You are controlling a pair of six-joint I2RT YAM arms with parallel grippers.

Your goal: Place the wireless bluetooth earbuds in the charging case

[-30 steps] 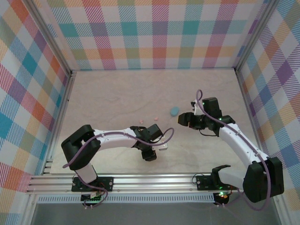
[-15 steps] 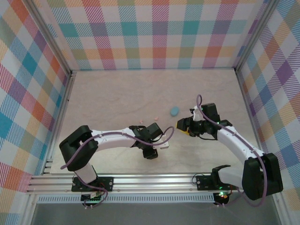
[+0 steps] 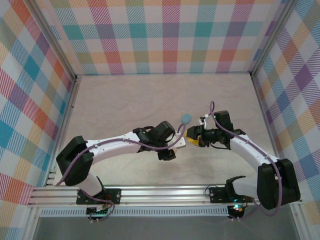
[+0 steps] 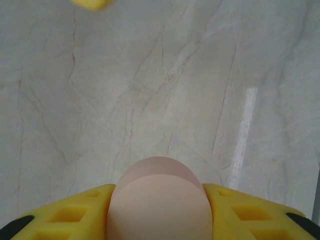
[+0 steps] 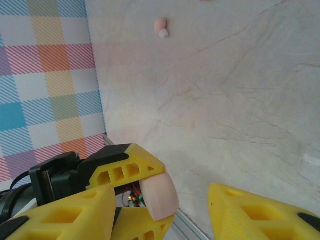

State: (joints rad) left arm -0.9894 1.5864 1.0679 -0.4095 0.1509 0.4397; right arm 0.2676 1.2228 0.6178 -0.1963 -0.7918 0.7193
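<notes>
A pale pink oval charging case point(image 4: 159, 200) sits clamped between the yellow fingers of my left gripper point(image 4: 159, 192), near the table's middle point(image 3: 181, 142). My right gripper point(image 3: 192, 134) faces it from the right, almost touching. In the right wrist view the right gripper point(image 5: 162, 192) stands open, with the left gripper's fingertips and the pink case point(image 5: 159, 194) in the gap between its fingers. A tiny pink earbud point(image 5: 161, 26) lies on the table beyond. A light blue oval case point(image 3: 186, 118) lies just behind both grippers.
The marble-patterned tabletop point(image 3: 125, 100) is walled on three sides by plaid panels point(image 3: 165, 40). A metal rail point(image 3: 160, 192) runs along the near edge by the arm bases. A tip of a right finger point(image 4: 92, 4) shows at the top of the left wrist view.
The left arm has swung right and away from the rail, carrying the pink case up to the right gripper. The right gripper has shifted slightly left and toward the rail to meet it.
</notes>
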